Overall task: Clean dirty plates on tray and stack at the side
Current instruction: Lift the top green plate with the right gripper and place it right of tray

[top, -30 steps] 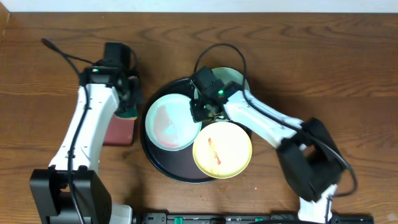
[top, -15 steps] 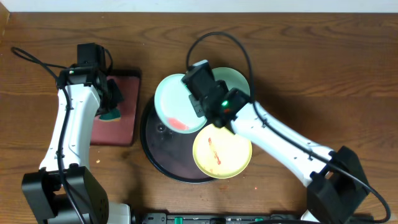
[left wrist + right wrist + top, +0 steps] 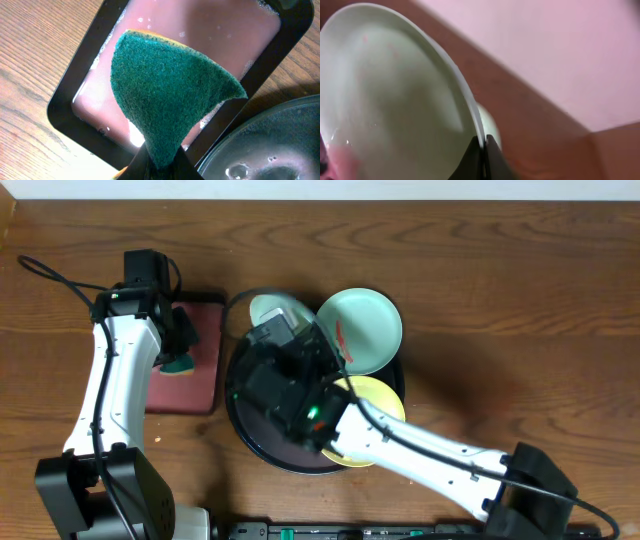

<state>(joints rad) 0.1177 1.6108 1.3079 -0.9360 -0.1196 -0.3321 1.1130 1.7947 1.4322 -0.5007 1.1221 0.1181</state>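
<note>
My right gripper [image 3: 482, 146] is shut on the rim of a mint-green plate [image 3: 395, 100], held tilted high above the black tray [image 3: 234, 408]. A pink smear shows at its lower edge. In the overhead view only an edge of this plate [image 3: 264, 310] shows behind the raised right wrist. A second mint plate [image 3: 362, 330] with a red streak lies at the tray's far right. The yellow plate [image 3: 388, 396] lies on the tray, mostly hidden by the right arm. My left gripper [image 3: 160, 165] is shut on a green sponge [image 3: 170, 90] over the dark red tray [image 3: 200, 30].
The dark red rectangular tray [image 3: 198, 360] sits left of the black tray and holds soapy water. The black tray's wet rim [image 3: 270, 135] shows beside it in the left wrist view. Bare wooden table lies to the right and far side.
My right arm has lifted the mint plate off the tray, tilted it and swung up toward the camera. My left arm carried the sponge left over the red tray, then stayed still.
</note>
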